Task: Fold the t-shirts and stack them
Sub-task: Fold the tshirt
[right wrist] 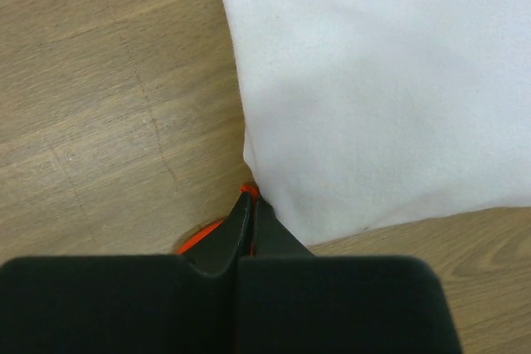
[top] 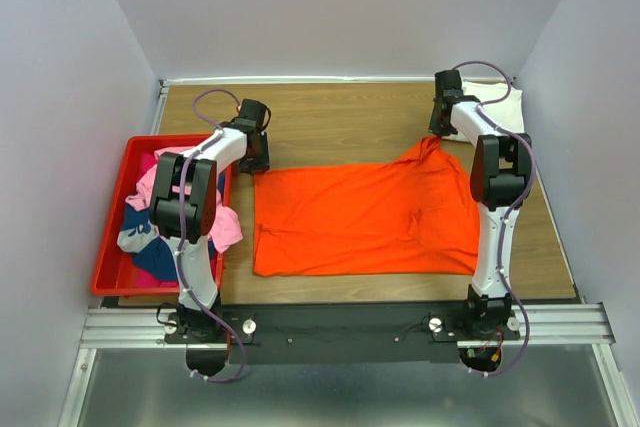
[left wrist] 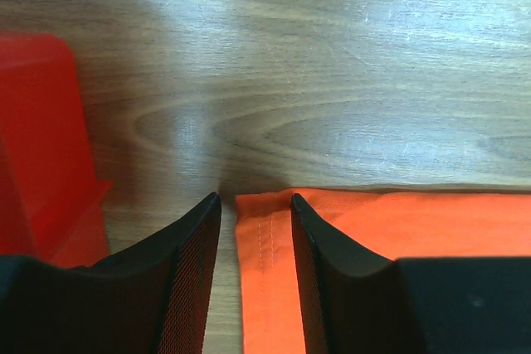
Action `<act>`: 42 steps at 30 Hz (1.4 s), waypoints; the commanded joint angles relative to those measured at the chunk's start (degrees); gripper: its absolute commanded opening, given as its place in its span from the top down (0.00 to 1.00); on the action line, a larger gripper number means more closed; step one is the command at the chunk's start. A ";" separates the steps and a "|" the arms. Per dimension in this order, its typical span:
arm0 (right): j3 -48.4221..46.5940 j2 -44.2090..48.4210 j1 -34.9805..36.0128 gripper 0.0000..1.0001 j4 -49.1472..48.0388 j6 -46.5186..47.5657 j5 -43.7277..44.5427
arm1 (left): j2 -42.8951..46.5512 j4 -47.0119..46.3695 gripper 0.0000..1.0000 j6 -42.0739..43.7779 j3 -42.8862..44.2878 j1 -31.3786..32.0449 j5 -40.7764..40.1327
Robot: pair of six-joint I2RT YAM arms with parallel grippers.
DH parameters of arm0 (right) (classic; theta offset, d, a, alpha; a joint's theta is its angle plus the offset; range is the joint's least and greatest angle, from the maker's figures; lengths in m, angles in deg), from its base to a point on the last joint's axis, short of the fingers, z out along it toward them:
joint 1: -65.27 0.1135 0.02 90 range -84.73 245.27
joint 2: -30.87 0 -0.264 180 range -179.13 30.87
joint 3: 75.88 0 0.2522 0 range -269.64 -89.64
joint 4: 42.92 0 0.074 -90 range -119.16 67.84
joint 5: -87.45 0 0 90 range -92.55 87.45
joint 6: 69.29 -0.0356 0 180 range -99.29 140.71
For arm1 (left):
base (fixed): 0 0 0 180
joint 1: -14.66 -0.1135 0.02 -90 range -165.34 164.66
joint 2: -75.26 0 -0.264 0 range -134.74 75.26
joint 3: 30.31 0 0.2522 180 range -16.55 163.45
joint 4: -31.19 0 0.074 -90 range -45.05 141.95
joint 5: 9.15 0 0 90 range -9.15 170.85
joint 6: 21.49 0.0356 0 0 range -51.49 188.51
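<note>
Nearest, both arms rose from their bases at the near edge of the counter (top: 350, 112) and reached forward. The left arm (top: 195, 197) bent over the inner wall of the red bin (top: 108, 237), with its wrist turned down at the far left corner of the orange t-shirt (top: 360, 217). The right arm (top: 497, 182) stretched along the right edge of the same shirt. The orange t-shirt lay spread in the middle of the counter, mostly flat, with its far right corner raised into a peak.

The left gripper (left wrist: 255, 271) was open by a narrow gap, its fingers low on either side of the stitched hem at that corner. A strip of bare wood showed between the left finger and the cloth, so nothing was clamped. The right gripper (right wrist: 251, 205) was closed, with a small bit of orange cloth pinched between its fingertips. It was just beside the edge of the cream-white t-shirt (right wrist: 373, 80), which lay at the far right corner of the counter.

In the bin, a pink t-shirt (top: 228, 229) and a dark blue t-shirt (top: 160, 259) were tangled partly under the left arm, and I could not tell how they lay. The right arm hid part of the cream-white t-shirt in the top view.
</note>
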 commanded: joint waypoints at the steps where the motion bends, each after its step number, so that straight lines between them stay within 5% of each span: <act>1: 1.56 -0.56 -1.09 0.99 5.77 -0.46 0.52 | 0.73 0.46 0.53 -0.38 -0.54 -0.14 0.19; 7: 1.74 -0.47 -1.09 1.00 5.77 -0.55 0.25 | -0.32 -1.04 0.69 -0.73 -1.07 -0.14 3.27; 12: 1.39 0.58 -1.18 0.99 6.03 -0.64 -0.71 | -0.41 -1.92 0.97 -0.56 -0.72 -0.14 4.59; 42: -23.75 1.28 -5.40 1.00 13.24 -2.75 -7.31 | -11.75 -3.67 1.00 1.64 27.49 -0.58 14.26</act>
